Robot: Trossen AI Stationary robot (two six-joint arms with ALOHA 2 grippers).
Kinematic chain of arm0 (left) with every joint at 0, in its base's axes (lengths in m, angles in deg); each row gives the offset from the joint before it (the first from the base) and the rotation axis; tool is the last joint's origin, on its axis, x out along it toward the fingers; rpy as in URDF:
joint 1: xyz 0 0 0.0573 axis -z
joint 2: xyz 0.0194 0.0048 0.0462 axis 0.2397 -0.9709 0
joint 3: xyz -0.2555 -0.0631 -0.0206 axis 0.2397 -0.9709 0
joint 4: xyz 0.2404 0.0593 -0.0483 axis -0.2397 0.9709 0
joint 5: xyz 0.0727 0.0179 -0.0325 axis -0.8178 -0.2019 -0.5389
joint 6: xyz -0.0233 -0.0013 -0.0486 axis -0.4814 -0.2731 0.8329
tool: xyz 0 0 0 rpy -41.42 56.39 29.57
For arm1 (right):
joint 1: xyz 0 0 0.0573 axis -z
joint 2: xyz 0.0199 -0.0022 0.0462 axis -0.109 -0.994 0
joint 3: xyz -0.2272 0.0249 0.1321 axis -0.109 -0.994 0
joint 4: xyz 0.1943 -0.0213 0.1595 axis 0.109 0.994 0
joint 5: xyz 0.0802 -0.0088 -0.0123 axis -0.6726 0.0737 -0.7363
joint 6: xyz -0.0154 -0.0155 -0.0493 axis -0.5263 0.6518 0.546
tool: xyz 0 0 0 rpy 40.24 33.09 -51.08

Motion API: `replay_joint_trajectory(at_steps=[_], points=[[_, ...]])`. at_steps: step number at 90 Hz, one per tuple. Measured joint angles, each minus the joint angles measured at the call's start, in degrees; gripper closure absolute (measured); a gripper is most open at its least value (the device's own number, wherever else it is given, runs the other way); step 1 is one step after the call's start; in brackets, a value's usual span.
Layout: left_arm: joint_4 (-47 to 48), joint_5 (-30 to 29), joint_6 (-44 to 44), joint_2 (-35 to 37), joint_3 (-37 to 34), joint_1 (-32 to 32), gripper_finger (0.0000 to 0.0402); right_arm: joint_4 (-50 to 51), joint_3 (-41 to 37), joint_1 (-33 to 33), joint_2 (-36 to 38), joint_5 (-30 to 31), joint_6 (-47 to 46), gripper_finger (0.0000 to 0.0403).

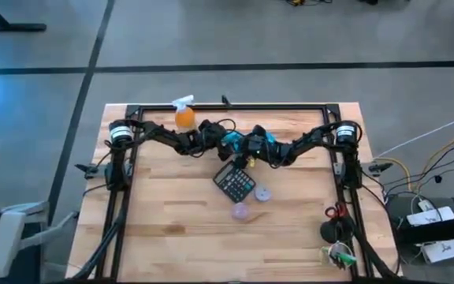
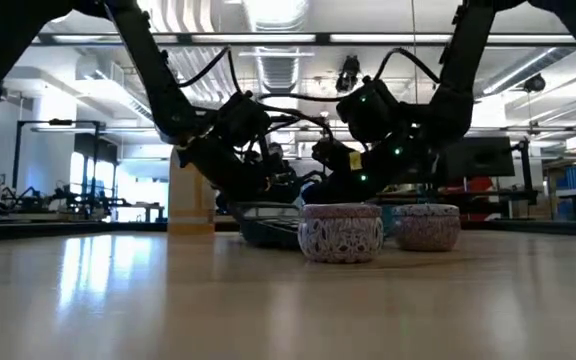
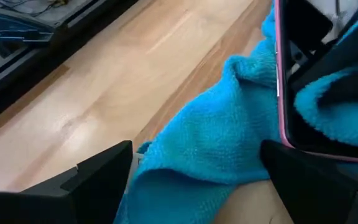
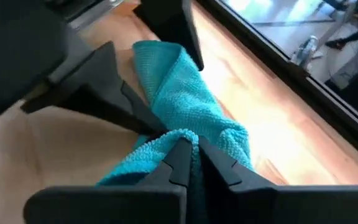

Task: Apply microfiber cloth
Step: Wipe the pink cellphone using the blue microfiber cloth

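Observation:
The teal-blue microfiber cloth (image 1: pixel 231 143) lies bunched on the wooden table's far middle, where both arms meet. In the left wrist view the cloth (image 3: pixel 216 137) runs between the fingers of my left gripper (image 3: pixel 197 183), which is open and straddles it. Whether those fingers touch it, I cannot tell. My right gripper (image 4: pixel 188 155) is shut on the cloth's near end (image 1: pixel 252 150). A dark glossy flat thing with a pink rim (image 3: pixel 281 93) stands against the cloth beside my left gripper. My right gripper pinches a bunched fold of the cloth (image 4: pixel 180 134) between its two fingertips, several layers gathered together. Beyond the fingers the cloth (image 4: pixel 179 87) stretches away in a loose ridge along the table, toward my left gripper's open fingers (image 4: pixel 107 87).
A black calculator (image 1: pixel 235 183) lies just nearer than the grippers, with two small round tins (image 1: pixel 262 192) (image 1: pixel 240 211) beside it. An orange spray bottle (image 1: pixel 184 115) stands at the far edge, left of centre. Tools and cables (image 1: pixel 336 230) sit at the near right.

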Motion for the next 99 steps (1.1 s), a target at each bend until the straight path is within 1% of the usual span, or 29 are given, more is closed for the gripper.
replay_joint_trajectory(at_steps=[17, 23, 33, 40, 45, 55, 60, 71, 76, 87, 93, 99], points=[[-0.1, 1.9, -0.9, 0.0, 0.0, 0.3, 0.0054, 0.5, -2.6, -0.5, 1.2, 10.0, -5.9, 0.0403], [-0.3, 1.9, -1.1, 0.0, 0.0, 0.3, 0.0054, 0.5, -3.3, -0.5, 1.2, 11.3, -7.9, 0.0403], [-1.1, 2.0, -1.3, -0.1, 0.0, 0.3, 0.0054, -1.5, -3.4, -0.3, 0.1, 6.5, -8.3, 0.0403], [-1.6, 2.0, -1.4, -0.1, 0.0, 0.2, 0.0054, -5.1, -3.4, -0.2, -1.4, 2.9, -6.3, 0.0403], [-1.9, 2.0, -1.5, -0.1, -0.1, 0.2, 0.0054, -6.5, -3.0, -0.2, -2.3, -0.8, -4.6, 0.0403], [-2.2, 2.0, -1.6, -0.1, -0.1, 0.2, 0.0054, -7.5, -2.1, -0.1, -3.4, -7.4, -2.0, 0.0403], [-2.2, 1.9, -1.8, -0.1, -0.1, 0.2, 0.0054, -7.6, -1.9, -0.1, -3.6, -8.7, -1.1, 0.0403], [-2.3, 1.8, -1.8, -0.1, -0.1, 0.2, 0.0054, -7.2, -2.1, -0.2, -2.9, -8.9, -1.2, 0.0403], [-2.6, 1.7, -1.8, -0.1, -0.1, 0.2, 0.0054, -6.8, -2.2, -0.6, -2.4, -5.4, -2.8, 0.0403], [-2.8, 1.7, -1.6, -0.1, 0.0, 0.2, 0.0054, -6.1, -3.4, -1.5, -0.9, 6.7, -5.7, 0.0403], [-2.4, 1.7, -1.6, -0.1, 0.0, 0.2, 0.0054, -5.6, -4.8, -1.7, 0.3, 12.3, -7.8, 0.0403], [-1.8, 1.7, -1.6, -0.1, 0.0, 0.2, 0.0054, -4.1, -6.1, -2.1, 1.9, 18.0, -12.0, 0.0403]])
